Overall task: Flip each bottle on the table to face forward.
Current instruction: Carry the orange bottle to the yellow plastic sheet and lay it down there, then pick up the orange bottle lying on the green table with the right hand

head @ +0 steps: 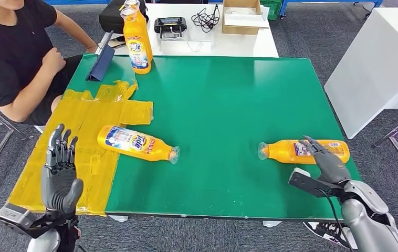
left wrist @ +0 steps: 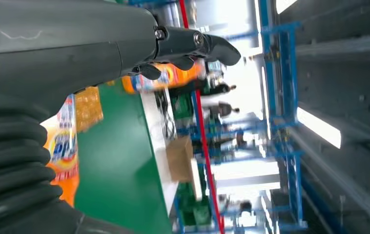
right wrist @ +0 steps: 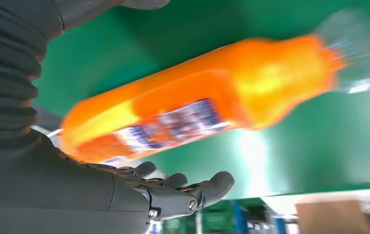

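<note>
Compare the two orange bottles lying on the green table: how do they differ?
The left bottle lies partly on the yellow tape patch, big front label up, cap pointing right. The right bottle lies on bare green table, small-print label up, cap pointing left, right hand over it. Both are orange, clear-capped, on their sides.

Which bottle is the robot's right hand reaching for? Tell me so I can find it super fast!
Find the big green table and look along its near edge to the right corner. An orange bottle lies there on its side, clear cap pointing toward the middle, with the right hand at it. The other lying bottle sits by the yellow tape, and two more bottles stand upright at the far edge.
</note>
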Controlling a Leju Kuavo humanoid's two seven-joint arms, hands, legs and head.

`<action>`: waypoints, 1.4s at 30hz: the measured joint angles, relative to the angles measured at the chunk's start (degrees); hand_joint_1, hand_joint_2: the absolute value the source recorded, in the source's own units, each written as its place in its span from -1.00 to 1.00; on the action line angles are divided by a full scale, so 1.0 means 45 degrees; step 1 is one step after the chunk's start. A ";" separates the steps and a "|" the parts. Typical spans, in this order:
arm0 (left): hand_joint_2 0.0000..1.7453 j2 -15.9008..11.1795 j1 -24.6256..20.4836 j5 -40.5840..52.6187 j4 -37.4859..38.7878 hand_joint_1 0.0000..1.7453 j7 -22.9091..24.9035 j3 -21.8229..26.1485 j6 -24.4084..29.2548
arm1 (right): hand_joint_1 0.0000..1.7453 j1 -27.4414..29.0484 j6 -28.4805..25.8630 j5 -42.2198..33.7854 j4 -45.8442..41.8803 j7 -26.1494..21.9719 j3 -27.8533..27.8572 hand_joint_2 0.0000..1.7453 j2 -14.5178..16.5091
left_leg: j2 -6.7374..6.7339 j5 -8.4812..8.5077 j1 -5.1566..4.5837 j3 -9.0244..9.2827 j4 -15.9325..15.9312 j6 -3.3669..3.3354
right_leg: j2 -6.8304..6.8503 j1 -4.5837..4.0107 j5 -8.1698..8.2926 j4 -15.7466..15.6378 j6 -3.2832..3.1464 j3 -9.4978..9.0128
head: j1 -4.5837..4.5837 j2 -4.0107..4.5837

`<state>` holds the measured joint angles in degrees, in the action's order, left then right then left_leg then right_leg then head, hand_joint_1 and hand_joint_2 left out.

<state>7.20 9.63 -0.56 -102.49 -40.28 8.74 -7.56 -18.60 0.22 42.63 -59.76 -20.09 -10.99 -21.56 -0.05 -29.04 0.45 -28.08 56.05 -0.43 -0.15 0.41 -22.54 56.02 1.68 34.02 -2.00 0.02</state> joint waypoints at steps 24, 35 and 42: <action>1.00 0.0090 -0.0215 -0.0109 0.0005 -1.00 0.0004 0.0233 -0.0220 | -1.00 -0.1250 -0.0244 0.0676 0.2013 0.0217 0.0374 1.00 -0.0281 | -0.0002 0.0004 0.0004 0.0002 0.0000 0.0004 | 0.0000 -0.0003 0.0000 0.0003 0.0000 -0.0001 | -0.0002 0.0000; -1.00 0.0072 -0.0605 -0.0181 0.0286 -1.00 0.0018 0.0233 -0.0448 | -1.00 -0.2456 -0.0028 0.0885 0.3743 0.0220 0.0357 1.00 -0.0507 | 0.0002 0.0006 0.0004 0.0015 0.0001 0.0005 | 0.0002 -0.0003 0.0000 0.0006 -0.0001 -0.0002 | -0.0001 0.0000; -1.00 -0.0018 -0.0853 -0.0269 0.0515 -1.00 0.0018 0.0233 -0.0643 | -1.00 -0.3248 0.0094 0.1031 0.4820 0.0174 0.0296 1.00 -0.0726 | 0.0000 0.0006 0.0003 0.0013 0.0001 0.0004 | 0.0000 -0.0002 0.0000 0.0004 0.0000 -0.0001 | -0.0001 0.0000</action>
<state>7.12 5.79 -1.78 -100.17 -40.20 9.79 -10.46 -33.22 0.64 47.27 -38.07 -19.31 -9.66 -24.82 -0.05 -29.01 0.46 -28.02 56.06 -0.41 -0.15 0.40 -22.54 56.04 1.68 34.02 -2.01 0.02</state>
